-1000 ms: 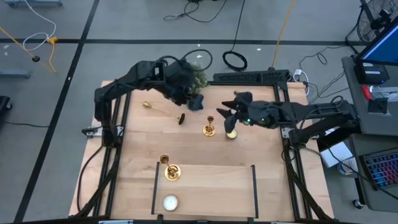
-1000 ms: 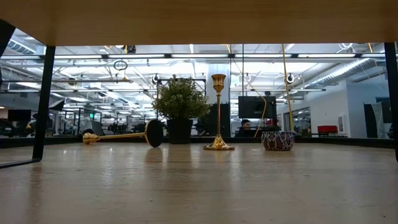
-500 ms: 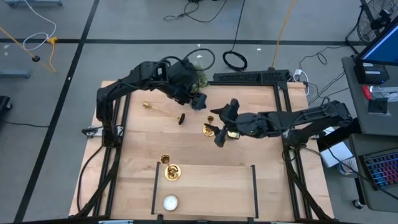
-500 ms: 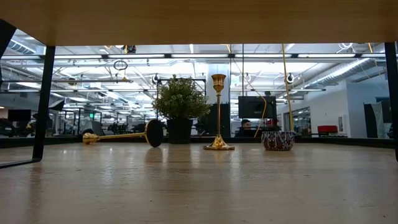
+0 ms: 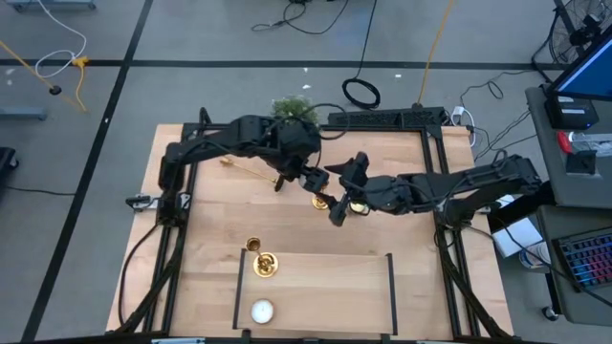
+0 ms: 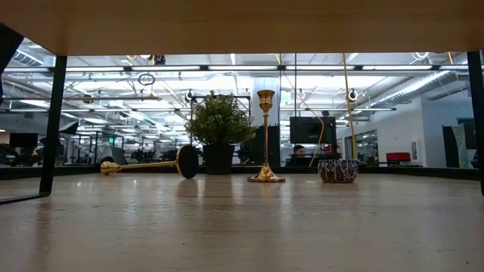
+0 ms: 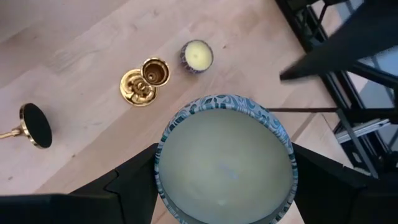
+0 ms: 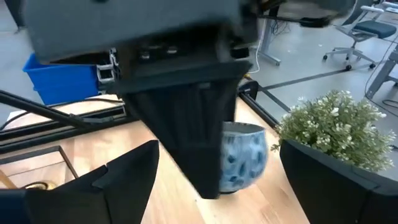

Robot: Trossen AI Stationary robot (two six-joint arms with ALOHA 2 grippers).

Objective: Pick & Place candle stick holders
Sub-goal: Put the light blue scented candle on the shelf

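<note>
The left tool has been carried to frame centre, clamped on a blue-patterned candle tin — the right tool, now spread, flanks that same tin high above the table — grasp seemingly imminent.

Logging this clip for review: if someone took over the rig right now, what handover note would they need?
Left tool: shut on a blue patterned candle tin, over mid-table.
Right tool: open, empty, high above the table, beside the tin in the left tool.
Fallen candlestick: on its side, back left, near the plant.
Third candlestick: standing at the front framed area's corner, seemingly placed.
Left to do: apparently the other two candlesticks.
</note>
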